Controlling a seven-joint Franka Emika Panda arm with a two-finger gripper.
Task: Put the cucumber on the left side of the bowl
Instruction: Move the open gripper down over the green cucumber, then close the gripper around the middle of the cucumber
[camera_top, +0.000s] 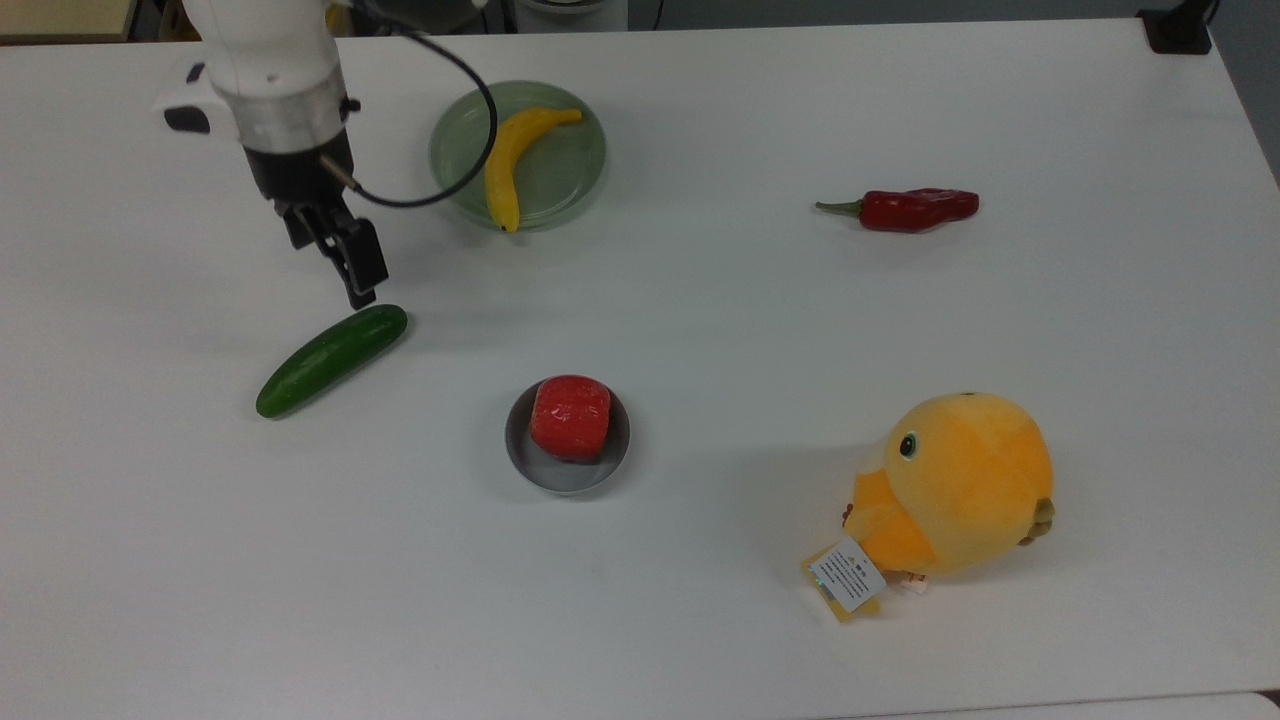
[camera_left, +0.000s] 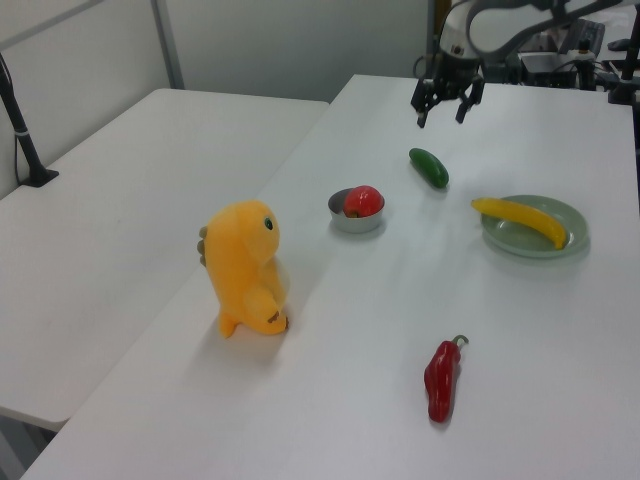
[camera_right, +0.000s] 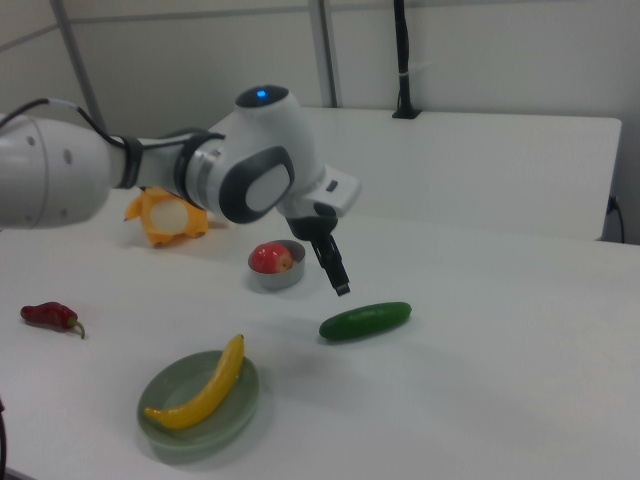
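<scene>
One arm reaches over the white table, its pincer hanging in the air with the two fingers spread apart and nothing between them. In the top view the pincer looks almost edge-on, one finger hiding the other, so the gap reads clearly only in the left view. In the right view the arm's bulky white body cuts off part of the toy behind it, and the pincer shows as a single dark blade.

The cucumber lies flat on the table just below the pincer tips in the top view, not touching them, slanting away toward the top view's lower left. The bowl sits farther off, toward the top view's lower right of the pincer, well apart from the cucumber; a red fruit fills it and covers most of its inside.

Up and to the top view's right of the pincer is a green plate with a banana on it; the arm's black cable crosses in front of the plate's edge. A red chili lies far to the top view's right. The orange plush toy carries a white tag with print too small to read.
</scene>
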